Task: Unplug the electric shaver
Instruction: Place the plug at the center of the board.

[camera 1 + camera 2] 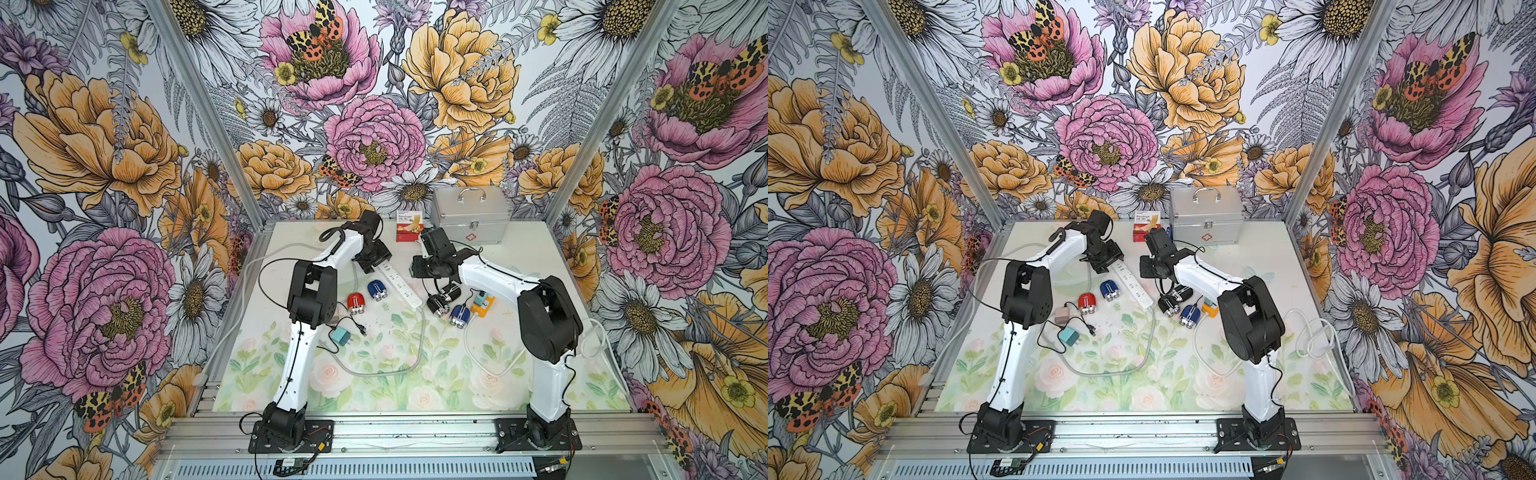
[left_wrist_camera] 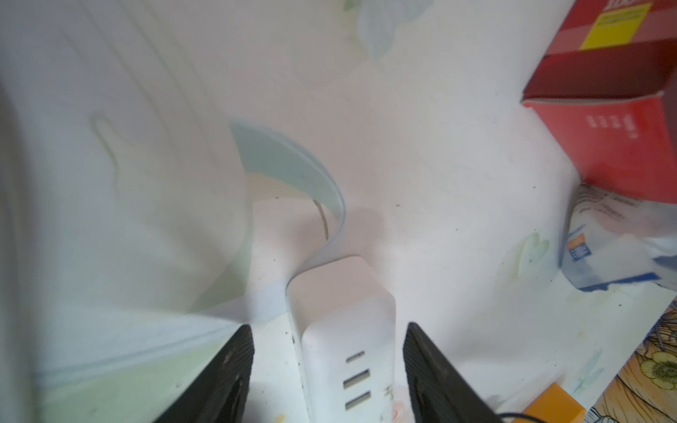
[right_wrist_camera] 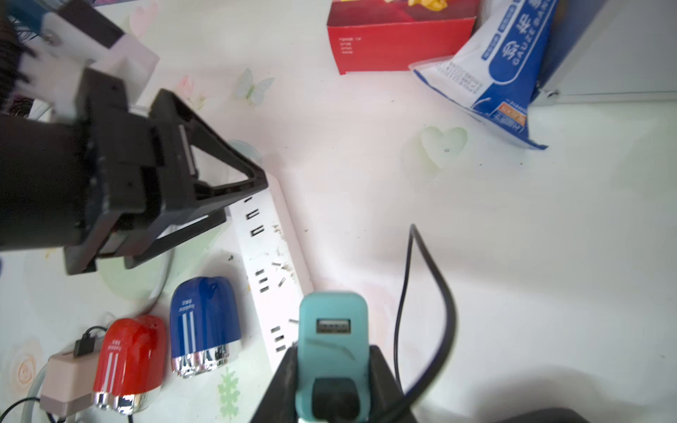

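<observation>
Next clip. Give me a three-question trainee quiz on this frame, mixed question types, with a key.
1. True or false: the left gripper is clamped shut on the power strip.
2. What does the right gripper hold? A) a gauze packet B) a teal charger C) a red box
3. Which colours are the two shavers on the left arm's side of the power strip?
Key: 1. False; its jaws stand open on either side of it. 2. B. 3. The red shaver and the blue shaver.
</observation>
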### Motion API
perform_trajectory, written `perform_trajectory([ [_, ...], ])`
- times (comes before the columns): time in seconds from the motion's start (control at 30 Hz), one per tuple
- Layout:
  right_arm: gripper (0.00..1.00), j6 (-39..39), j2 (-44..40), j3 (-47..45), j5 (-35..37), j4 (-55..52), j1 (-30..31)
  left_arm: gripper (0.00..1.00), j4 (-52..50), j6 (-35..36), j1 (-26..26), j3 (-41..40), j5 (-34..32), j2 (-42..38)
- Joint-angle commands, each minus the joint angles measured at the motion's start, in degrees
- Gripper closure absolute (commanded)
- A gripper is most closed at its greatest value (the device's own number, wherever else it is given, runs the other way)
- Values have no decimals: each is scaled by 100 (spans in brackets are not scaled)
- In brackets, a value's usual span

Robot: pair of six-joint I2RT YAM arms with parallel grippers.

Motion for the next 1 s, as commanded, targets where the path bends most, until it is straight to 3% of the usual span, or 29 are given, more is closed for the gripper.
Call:
perform_trajectory([
  [0.0,88,445,336,330,-232,98,-84,32,10,341,-72,-90,-305,-455],
  [0.37,72,426,906,870,-340,-167,-176,29,7,985,-223,-66,-293,-606],
  [0.63,49,230,1021,1344,-340,-915,-176,28,3,1222,-249,-37,-339,-652],
  [0.97,43,-518,76,1087,141,-1257,-63,27,8,1404,-292,85,-366,-787],
])
